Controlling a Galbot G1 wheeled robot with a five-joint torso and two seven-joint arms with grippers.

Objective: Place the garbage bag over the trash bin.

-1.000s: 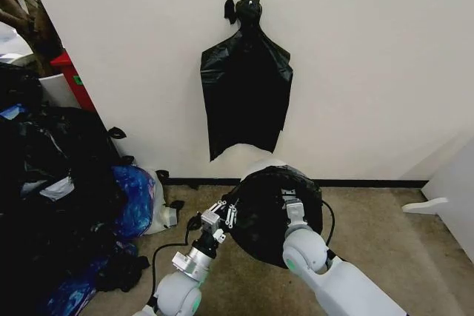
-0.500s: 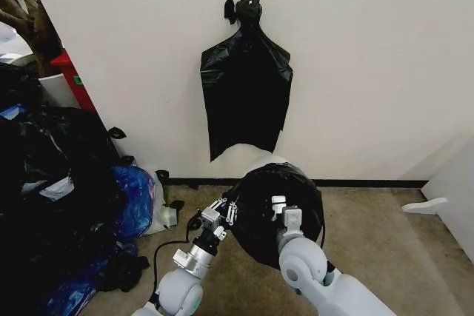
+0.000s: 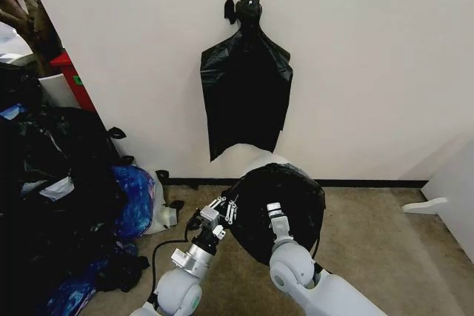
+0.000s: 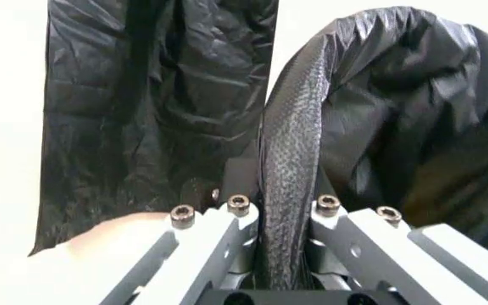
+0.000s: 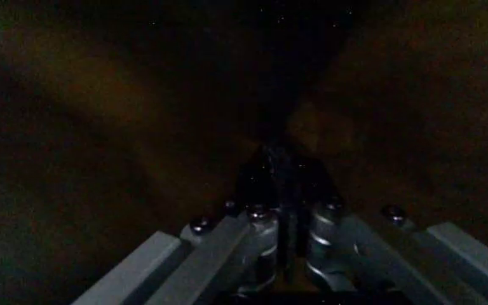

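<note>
The glossy black garbage bag point(image 3: 289, 194) hangs open in the trash bin point(image 3: 250, 159), of which a cream-white strip shows behind the bag. My left gripper point(image 3: 227, 209) is at the bag's left edge, shut on a fold of it. In the left wrist view that fold point(image 4: 291, 159) runs between the left gripper's point(image 4: 288, 213) fingers. My right gripper point(image 3: 274, 211) is down inside the open bag, near its middle. In the dark right wrist view the right gripper point(image 5: 284, 219) has its fingers close together on black film.
A bunch of flat black bags point(image 3: 246, 94) hangs from a wall hook just behind the bin. A big heap of stuffed black bags point(image 3: 52, 183) and a blue bag point(image 3: 135, 199) fill the left. A white object point(image 3: 426, 205) lies on the carpet at right.
My right arm has swung left and nearer, taking its gripper from the bag's right side toward its middle. The bag sits slightly fuller in the bin. The left gripper has stayed put.
</note>
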